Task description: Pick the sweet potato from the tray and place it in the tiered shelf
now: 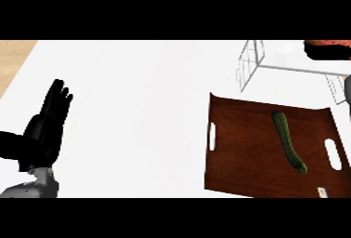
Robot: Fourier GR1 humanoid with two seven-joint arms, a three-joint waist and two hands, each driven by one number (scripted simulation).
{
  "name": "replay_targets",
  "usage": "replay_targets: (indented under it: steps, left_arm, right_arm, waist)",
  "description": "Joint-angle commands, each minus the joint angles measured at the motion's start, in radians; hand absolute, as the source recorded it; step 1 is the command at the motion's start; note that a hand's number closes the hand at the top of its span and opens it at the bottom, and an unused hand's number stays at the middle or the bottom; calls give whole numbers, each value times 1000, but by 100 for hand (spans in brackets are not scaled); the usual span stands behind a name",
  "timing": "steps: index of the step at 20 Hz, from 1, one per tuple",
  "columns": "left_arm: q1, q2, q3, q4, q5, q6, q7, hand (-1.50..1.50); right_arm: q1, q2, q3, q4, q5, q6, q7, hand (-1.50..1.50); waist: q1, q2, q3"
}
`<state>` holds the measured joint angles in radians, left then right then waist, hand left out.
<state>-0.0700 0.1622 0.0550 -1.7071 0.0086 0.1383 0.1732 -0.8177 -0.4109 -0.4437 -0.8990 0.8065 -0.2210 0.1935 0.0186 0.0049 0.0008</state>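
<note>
White counter (137,93), wood strip (15,53) far-left

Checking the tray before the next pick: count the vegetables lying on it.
1. A long green cucumber lies on the brown tray, right of its middle, running from far to near. No sweet potato lies on it; something reddish shows at the top right.

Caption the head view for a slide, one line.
Sweet potato carried in the right hand above the tiered shelf; cucumber on the tray; left hand resting open.
</note>
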Motion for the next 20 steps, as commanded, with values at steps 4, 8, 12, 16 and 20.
replay_targets:
  steps: [4, 8, 12, 16, 20]
  left_arm:
    - [2, -15, -18, -30, -19, 6, 17, 0]
    - [-24, 4, 6, 10, 0, -23, -7, 0]
    - [-39, -37, -28, 17, -25, 2, 4, 0]
    - [9, -40, -41, -44, -42, 11, 38, 0]
    - [-35, -14, 12, 54, -27, -8, -34, 0]
  right_arm:
    - [-93, -7, -78, 240, -71, -157, -97, 150]
    - [-178, -98, -115, 429, -118, -74, -162, -150]
    - [-194, -110, -119, 508, -140, -84, -230, -150]
    - [-241, -122, -116, 502, -166, -57, -237, -150]
    - [-236, -126, -168, 485, -252, -35, -335, -150]
  waist:
    - [7, 3, 0]
    - [18, 9, 1]
    - [14, 8, 1]
    - [10, 2, 0]
    - [0, 2, 0]
